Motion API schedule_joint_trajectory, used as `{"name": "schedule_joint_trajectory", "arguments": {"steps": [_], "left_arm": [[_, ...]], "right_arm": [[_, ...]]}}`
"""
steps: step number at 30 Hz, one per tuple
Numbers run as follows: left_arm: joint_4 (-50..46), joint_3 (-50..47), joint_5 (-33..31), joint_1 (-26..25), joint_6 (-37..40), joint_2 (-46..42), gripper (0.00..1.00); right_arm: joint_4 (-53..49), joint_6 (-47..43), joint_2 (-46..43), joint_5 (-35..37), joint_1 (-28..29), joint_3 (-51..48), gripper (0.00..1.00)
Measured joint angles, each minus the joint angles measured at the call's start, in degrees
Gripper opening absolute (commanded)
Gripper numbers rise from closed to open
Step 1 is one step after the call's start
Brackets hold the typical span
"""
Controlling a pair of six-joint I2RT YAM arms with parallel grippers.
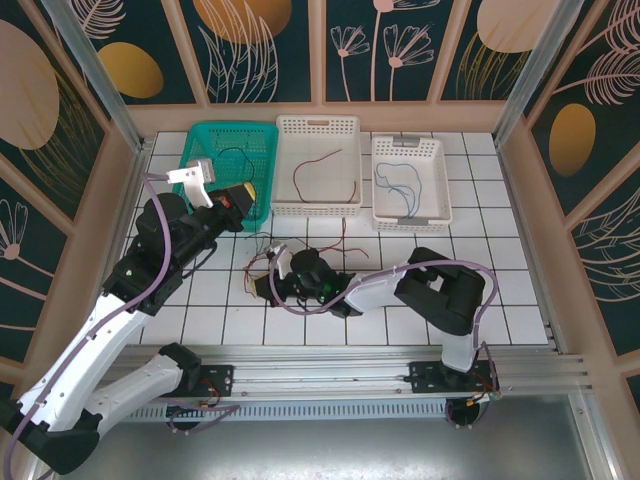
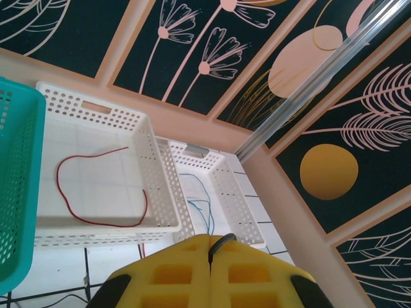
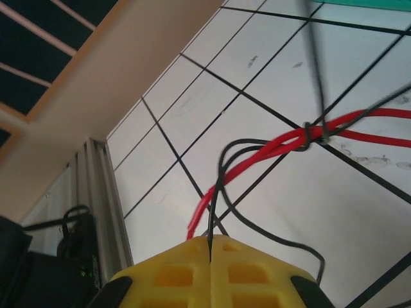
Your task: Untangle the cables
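A small tangle of red and black cables (image 1: 272, 256) lies on the white tiles in front of the baskets. My right gripper (image 3: 210, 239) is low over the tiles at its near side and shut on a black cable (image 3: 221, 168). That cable rises from between the yellow fingers and loops past the twisted red cables (image 3: 276, 153) toward a knot (image 3: 311, 133). In the top view my right gripper (image 1: 264, 286) is at the tangle's left end. My left gripper (image 2: 210, 241) is raised near the teal basket, shut on a short loop of black cable (image 2: 221, 242). In the top view my left gripper (image 1: 243, 197) is at that basket's right corner.
Three baskets stand in a row at the back. The teal basket (image 1: 205, 140) holds a black cable, the middle white basket (image 1: 317, 126) a red cable (image 1: 322, 165), and the right white basket (image 1: 408, 146) a blue cable (image 1: 400, 185). Wooden walls enclose the table on three sides.
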Motion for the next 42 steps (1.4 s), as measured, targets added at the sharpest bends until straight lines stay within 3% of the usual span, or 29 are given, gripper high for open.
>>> {"name": "schedule_joint_trajectory", "arguments": {"steps": [5, 14, 23, 29, 33, 34, 35, 37, 42], "left_arm": [[-3.2, 1.0, -2.9, 0.0, 1.4, -1.0, 0.00], [-11.6, 4.4, -11.8, 0.0, 5.8, -2.5, 0.00], [-17.0, 5.4, -16.7, 0.0, 8.2, -1.8, 0.00], [-18.0, 6.0, -17.1, 0.0, 8.9, -0.6, 0.00], [-17.9, 6.1, -15.6, 0.0, 8.9, 0.6, 0.00], [-17.9, 6.1, -14.9, 0.0, 8.9, 0.8, 0.00], [-17.8, 6.0, -14.1, 0.0, 8.9, 0.9, 0.00], [-17.1, 6.0, -12.6, 0.0, 8.9, 0.8, 0.00], [-14.4, 4.8, -8.5, 0.0, 8.9, 0.8, 0.00]], "right_arm": [[0.2, 0.2, -4.6, 1.3, -1.5, -6.5, 0.00], [-1.0, 2.0, -31.1, 3.0, -15.3, -26.8, 0.00], [-13.1, 1.3, -55.4, 3.0, -25.4, -31.9, 0.00], [-19.4, 0.9, -63.0, 0.8, -29.2, -32.3, 0.00], [-20.2, 0.2, -65.2, -4.3, -29.2, -33.0, 0.00], [-20.2, -0.1, -65.4, -6.4, -29.2, -33.1, 0.05], [-20.2, -0.3, -65.4, -8.3, -29.2, -33.1, 0.20], [-20.4, -0.7, -65.4, -11.3, -29.2, -33.1, 0.40], [-20.8, -1.3, -65.5, -15.3, -29.2, -33.1, 0.56]]}}
